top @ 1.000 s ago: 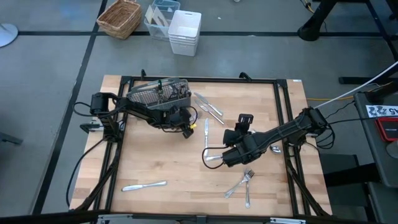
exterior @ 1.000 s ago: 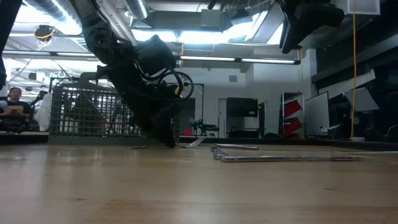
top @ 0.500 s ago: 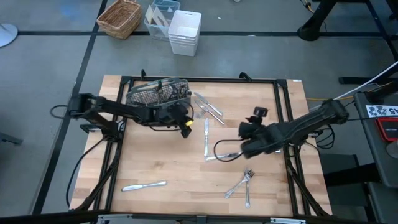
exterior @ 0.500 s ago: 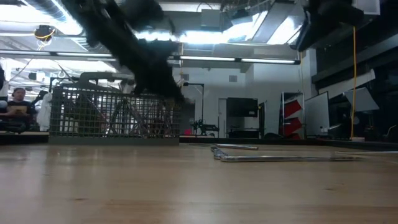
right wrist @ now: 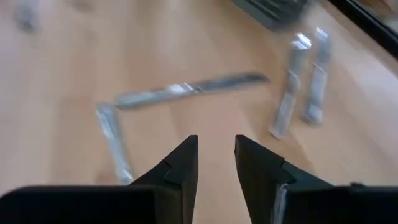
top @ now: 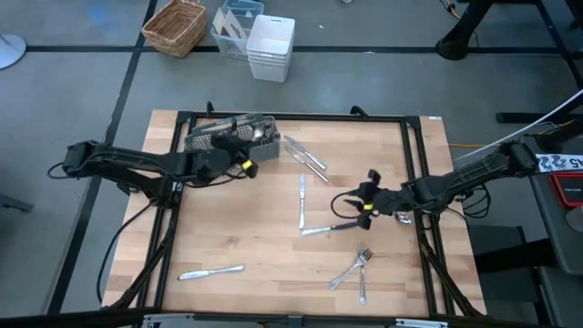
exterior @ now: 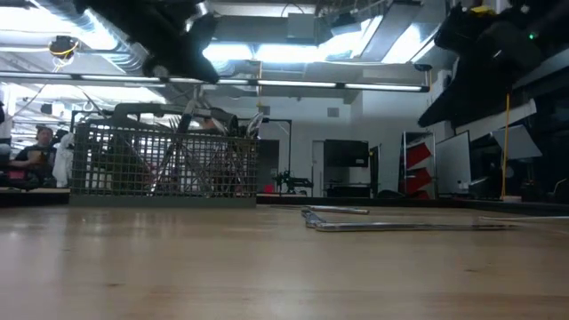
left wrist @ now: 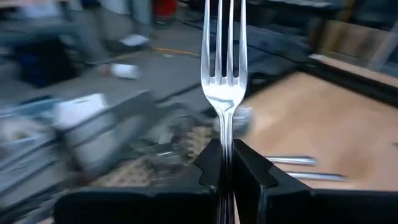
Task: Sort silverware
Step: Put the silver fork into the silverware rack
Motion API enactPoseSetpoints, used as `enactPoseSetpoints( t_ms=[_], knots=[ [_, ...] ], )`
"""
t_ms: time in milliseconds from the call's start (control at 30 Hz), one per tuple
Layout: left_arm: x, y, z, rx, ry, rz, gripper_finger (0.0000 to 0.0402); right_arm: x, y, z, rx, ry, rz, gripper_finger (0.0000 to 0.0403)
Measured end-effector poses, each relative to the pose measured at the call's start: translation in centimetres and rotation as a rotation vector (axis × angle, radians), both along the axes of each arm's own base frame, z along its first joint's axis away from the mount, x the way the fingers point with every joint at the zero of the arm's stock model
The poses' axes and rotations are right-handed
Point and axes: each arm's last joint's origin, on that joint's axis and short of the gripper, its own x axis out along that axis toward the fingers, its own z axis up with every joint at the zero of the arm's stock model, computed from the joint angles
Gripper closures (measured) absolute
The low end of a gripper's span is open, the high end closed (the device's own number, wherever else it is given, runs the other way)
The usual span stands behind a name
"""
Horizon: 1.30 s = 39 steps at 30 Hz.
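My left gripper point(top: 248, 166) hangs in the air at the near right corner of the grey wire-mesh caddy point(top: 228, 135), shut on a silver fork point(left wrist: 224, 81). In the low view the caddy point(exterior: 164, 160) stands on the table with handles sticking up out of it. My right gripper point(top: 344, 213) is open above the table's right half, its fingers point(right wrist: 180, 168) empty. Ahead of it lie loose silverware pieces point(right wrist: 186, 90), among them a knife point(top: 301, 196) and a piece point(top: 319, 230) flat on the wood. My left gripper pinches the fork between its two fingers at the neck point(left wrist: 225, 134), just below the tines. The fork runs on along the fingers, tines pointing away from the gripper; the handle is hidden between the fingers. It is lifted clear of the table.
More silverware lies about: two knives point(top: 305, 155) right of the caddy, two forks point(top: 355, 269) near the front, a knife point(top: 211, 271) at the front left. Beyond the table's far edge stand a wicker basket point(top: 175, 25) and white bins point(top: 271, 46).
My left gripper has risen from the table top beside the caddy and drawn back toward the table's left edge and the caddy, tipping up nearer to level. My right gripper has turned and come lower, still open.
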Motion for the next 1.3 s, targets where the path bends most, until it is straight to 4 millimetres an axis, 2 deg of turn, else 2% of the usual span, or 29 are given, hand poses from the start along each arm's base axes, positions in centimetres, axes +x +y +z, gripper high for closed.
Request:
enactPoseSetpoints(
  t_ms=[133,267,467,633,900,1300],
  knots=[
    [-1.3,0.2,-1.1,0.08,-0.052,0.119,0.0391,0.7,0.3,-0.8,0.021,-0.132,0.121,0.0295],
    [-1.9,0.7,-2.3,0.175,-0.125,0.165,0.0391,1.1,0.6,-0.3,0.016,-0.222,0.216,0.0295],
    [-3.3,2.2,-3.8,0.287,-0.282,0.08,0.0391,1.6,1.1,0.5,0.01,-0.308,0.366,0.0295],
    [-4.4,3.6,-4.7,0.326,-0.374,0.011,0.0386,1.8,1.3,0.6,0.009,-0.336,0.41,0.0295],
    [-4.1,5.2,-5.1,0.359,-0.44,-0.108,0.0391,1.8,1.3,0.8,0.009,-0.356,0.409,0.0295],
    [-2.4,5.9,-8.0,0.334,-0.368,-0.127,0.0391,1.8,1.3,0.8,0.008,-0.353,0.408,0.0295]
  ],
)
